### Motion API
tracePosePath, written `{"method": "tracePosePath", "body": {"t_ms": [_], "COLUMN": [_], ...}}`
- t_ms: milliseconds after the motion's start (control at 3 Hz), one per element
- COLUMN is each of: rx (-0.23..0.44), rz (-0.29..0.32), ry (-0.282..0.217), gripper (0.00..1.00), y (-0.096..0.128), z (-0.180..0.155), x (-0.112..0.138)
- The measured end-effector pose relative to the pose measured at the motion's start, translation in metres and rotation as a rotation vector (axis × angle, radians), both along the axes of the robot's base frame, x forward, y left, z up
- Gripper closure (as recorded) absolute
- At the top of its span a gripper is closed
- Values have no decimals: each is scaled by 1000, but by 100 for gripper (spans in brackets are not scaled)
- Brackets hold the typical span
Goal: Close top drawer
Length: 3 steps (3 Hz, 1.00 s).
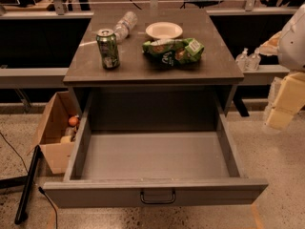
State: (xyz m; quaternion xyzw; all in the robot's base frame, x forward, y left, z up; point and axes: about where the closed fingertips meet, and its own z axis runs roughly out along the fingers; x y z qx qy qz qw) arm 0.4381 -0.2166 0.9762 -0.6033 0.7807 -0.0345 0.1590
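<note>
The top drawer [155, 156] is pulled far out of the grey cabinet toward the camera. Its box is deep, wide and empty inside. Its flat grey front [95, 194] is at the bottom of the view, with a small dark pull handle [157, 196] at its centre. My gripper [284, 106] shows as a cream-coloured part at the right edge, below the white arm [294, 39]. It hangs to the right of the drawer's right side wall, apart from the drawer and well away from the handle. The lower drawers are hidden under the open one.
On the cabinet top [86, 70] stand a green can [108, 48], a plastic bottle lying down [125, 25], a white plate [164, 30] and a green snack bag [172, 50]. An open cardboard box [55, 128] sits on the floor at left, beside a dark pole [26, 187]. Small bottles [248, 59] stand on a ledge at right.
</note>
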Motion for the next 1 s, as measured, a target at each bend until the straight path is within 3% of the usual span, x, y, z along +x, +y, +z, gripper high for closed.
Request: {"method": "tracePosePath", "body": {"t_ms": [333,667,1000], "rx": [0,-9,16], "rz": [0,-7,15], "ry": [0,-32,-41], "gripper": [0,0,0], "y": [0,1,-3], "z": [0,-1,-52], "x": [0,1,4]}}
